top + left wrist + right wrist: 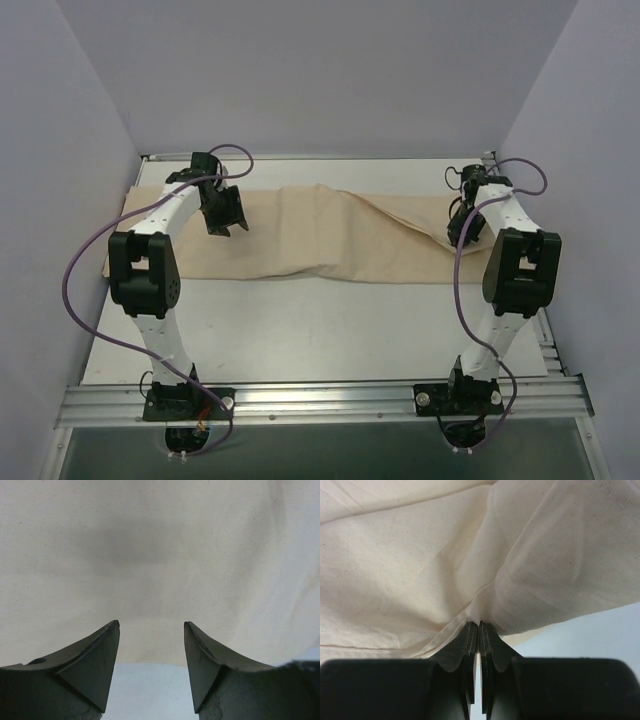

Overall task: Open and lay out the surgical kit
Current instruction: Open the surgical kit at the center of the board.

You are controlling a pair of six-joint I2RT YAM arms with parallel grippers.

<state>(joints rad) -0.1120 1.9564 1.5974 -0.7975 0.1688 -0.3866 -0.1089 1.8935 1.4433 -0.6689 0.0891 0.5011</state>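
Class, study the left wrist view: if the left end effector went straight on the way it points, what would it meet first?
Most likely the beige wrapping cloth, which fills the view ahead of the open left end effector; the gap is hard to judge.

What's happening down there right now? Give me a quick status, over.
Left gripper open, over the cloth. Right gripper shut on a cloth fold. Cloth bunched, not laid out. No obstruction in view.
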